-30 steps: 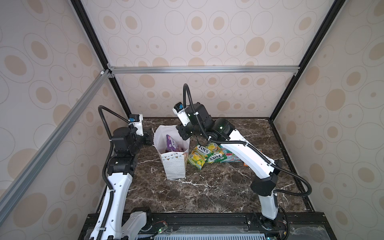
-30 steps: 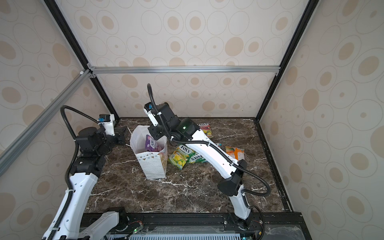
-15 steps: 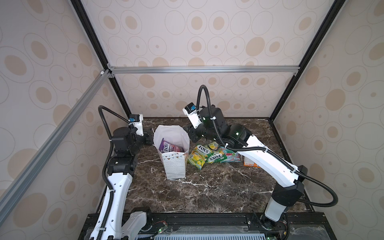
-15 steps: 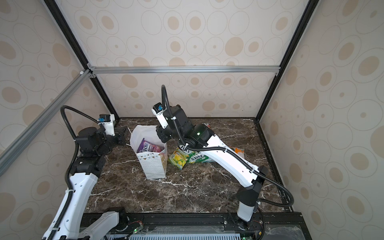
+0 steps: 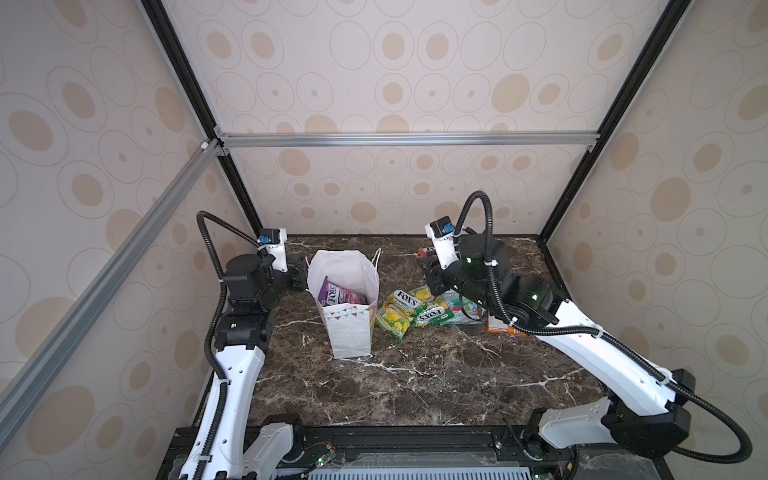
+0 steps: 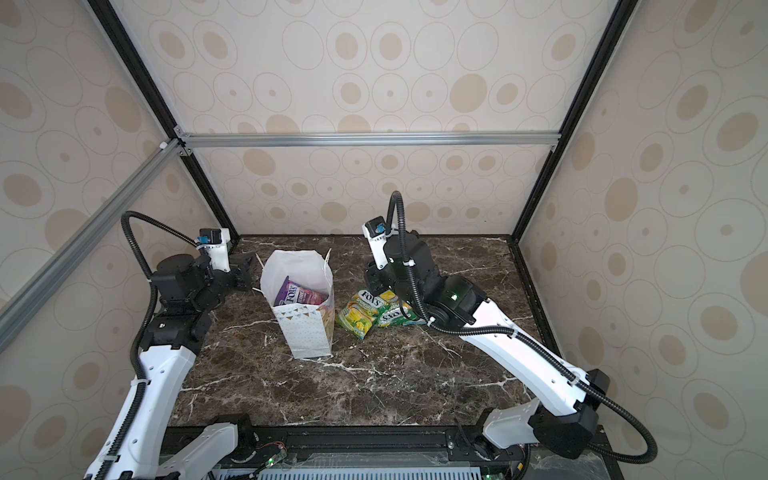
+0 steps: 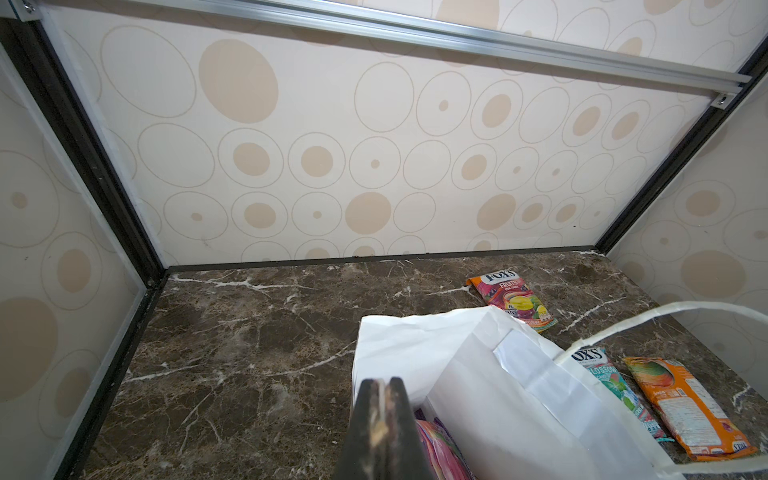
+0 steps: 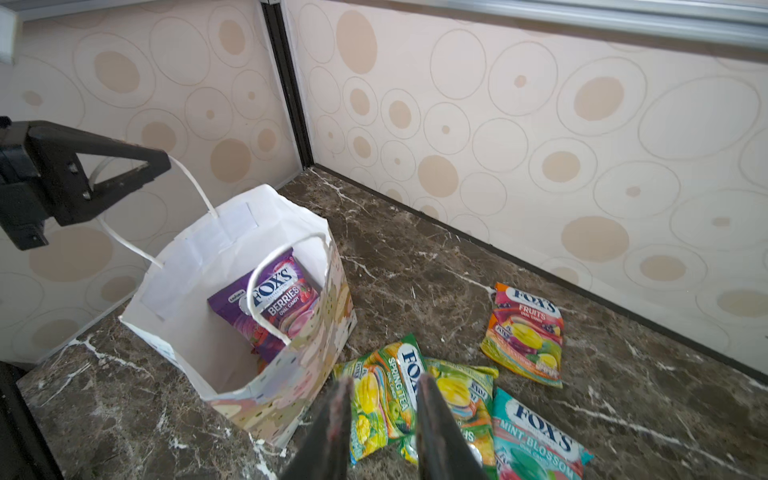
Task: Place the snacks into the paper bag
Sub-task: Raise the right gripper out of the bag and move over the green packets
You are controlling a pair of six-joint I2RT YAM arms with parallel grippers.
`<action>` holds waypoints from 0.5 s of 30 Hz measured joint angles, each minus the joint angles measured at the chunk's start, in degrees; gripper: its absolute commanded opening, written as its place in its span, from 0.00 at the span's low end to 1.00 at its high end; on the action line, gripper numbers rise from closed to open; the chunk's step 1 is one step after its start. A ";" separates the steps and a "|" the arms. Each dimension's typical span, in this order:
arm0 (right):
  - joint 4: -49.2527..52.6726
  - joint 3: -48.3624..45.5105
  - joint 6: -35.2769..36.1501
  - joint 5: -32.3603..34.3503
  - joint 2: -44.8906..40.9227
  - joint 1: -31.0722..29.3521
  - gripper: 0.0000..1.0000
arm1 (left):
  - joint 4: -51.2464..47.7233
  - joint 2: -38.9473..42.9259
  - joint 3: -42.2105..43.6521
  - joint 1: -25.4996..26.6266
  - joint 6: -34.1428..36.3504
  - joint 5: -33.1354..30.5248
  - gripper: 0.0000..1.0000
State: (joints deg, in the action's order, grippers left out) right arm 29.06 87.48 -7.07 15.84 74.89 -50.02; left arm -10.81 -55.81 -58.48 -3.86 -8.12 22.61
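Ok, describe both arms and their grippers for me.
The left arm and right arm both have white shell links joined by black joint housings. A black corrugated cable loops off each. Each wrist carries a white wrist camera with a blue connector. A green light glows on the right arm. The left gripper and right gripper have black, tapered, scuffed fingers.

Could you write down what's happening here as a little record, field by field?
bag: paper bag upright, open, purple pouch inside
left gripper: shut on bag's cord handle
right gripper: open, empty, aimed at yellow-green pouch
loose pouches: five visible on marble table, beside bag
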 measured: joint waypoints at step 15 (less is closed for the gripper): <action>1.84 -22.88 -11.67 -0.42 -14.97 5.51 0.31 | -0.04 0.28 0.11 0.00 0.00 -0.22 0.00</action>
State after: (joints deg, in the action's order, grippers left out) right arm 30.89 64.60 -18.74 15.42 59.92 -44.51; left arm -10.85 -55.53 -58.37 -3.86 -8.12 22.39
